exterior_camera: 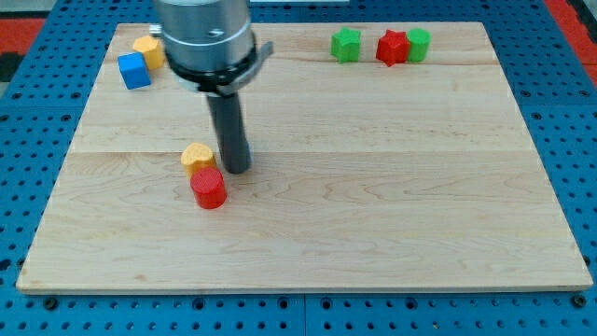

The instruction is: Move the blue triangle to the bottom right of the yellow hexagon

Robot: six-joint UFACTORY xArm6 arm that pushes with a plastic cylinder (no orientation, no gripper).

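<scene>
Barely begun: tip [236,170], no claw and gripping nothing, beside yellow block [197,157] and red block [209,189], close to blue block [133,71]

Views: 1 camera only, so no shared part between views.
Position: in front of the worktop [373,215], raised above it.
Direction: looks down at a slant toward the view's top edge.
Nearness: close, the whole worktop nearly fills the frame.
</scene>
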